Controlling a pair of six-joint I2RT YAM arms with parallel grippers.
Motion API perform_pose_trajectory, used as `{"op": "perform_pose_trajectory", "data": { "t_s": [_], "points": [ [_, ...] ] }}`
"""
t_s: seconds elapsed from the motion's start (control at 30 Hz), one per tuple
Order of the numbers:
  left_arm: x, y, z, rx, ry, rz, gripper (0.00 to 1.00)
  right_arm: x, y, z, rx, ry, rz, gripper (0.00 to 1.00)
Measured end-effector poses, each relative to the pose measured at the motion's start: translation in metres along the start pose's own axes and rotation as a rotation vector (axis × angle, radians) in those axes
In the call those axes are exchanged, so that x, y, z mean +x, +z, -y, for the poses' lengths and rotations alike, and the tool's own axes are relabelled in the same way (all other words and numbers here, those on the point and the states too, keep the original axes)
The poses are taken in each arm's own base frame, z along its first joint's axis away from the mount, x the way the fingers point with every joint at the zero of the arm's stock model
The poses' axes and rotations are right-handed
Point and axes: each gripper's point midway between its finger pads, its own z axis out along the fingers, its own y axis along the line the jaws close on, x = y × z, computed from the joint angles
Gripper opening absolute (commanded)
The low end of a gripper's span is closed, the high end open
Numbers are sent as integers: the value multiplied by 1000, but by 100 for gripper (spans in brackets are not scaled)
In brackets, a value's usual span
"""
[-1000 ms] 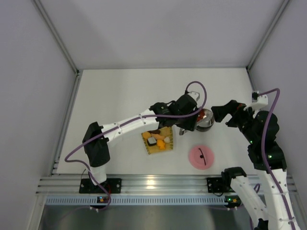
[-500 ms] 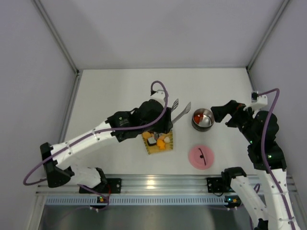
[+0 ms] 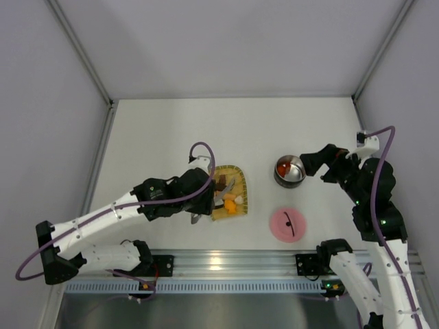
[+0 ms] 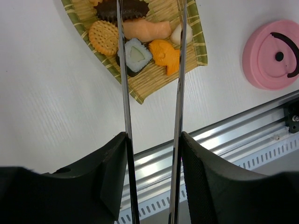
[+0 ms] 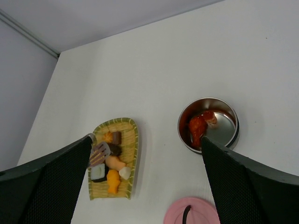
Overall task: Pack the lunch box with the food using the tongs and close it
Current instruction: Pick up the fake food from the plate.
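Observation:
My left gripper (image 4: 153, 137) is shut on the tongs (image 4: 123, 93), a finger pressing each blade from outside. The blades stand apart, their tips over the yellow woven tray (image 4: 154, 86), straddling a sushi piece (image 4: 134, 53) and an orange fish (image 4: 164, 55) among several food pieces. From above, the tongs (image 3: 229, 185) point right over the tray (image 3: 241, 179). The lunch box (image 3: 300, 175) stands to the right with red food (image 5: 197, 127) in it. Its pink lid (image 3: 288, 224) lies flat in front. My right gripper (image 3: 310, 163) hovers open just right of the lunch box, holding nothing.
The aluminium rail (image 3: 233, 264) runs along the near edge. Grey walls enclose the table on the left, right and back. The left arm's purple cable (image 3: 200, 147) loops above its wrist.
My left arm has swung left with the tongs, from over the lunch box back to the yellow tray. A red piece stays in the pot. The right arm has not moved.

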Motion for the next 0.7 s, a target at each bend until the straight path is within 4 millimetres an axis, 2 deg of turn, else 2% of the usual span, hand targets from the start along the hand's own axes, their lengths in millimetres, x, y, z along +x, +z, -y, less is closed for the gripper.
{"op": "perform_pose_trajectory", "data": {
  "t_s": [0.2, 0.47, 0.7],
  "points": [
    [9, -2, -4, 5, 0, -27, 51, 2, 2, 1, 2, 1, -7, 99],
    [27, -3, 6, 84, 52, -112, 52, 3, 2, 2, 3, 1, -9, 100],
    [36, -5, 13, 143, 89, -151, 52, 12, 7, 7, 16, 6, -37, 100]
  ]
}}
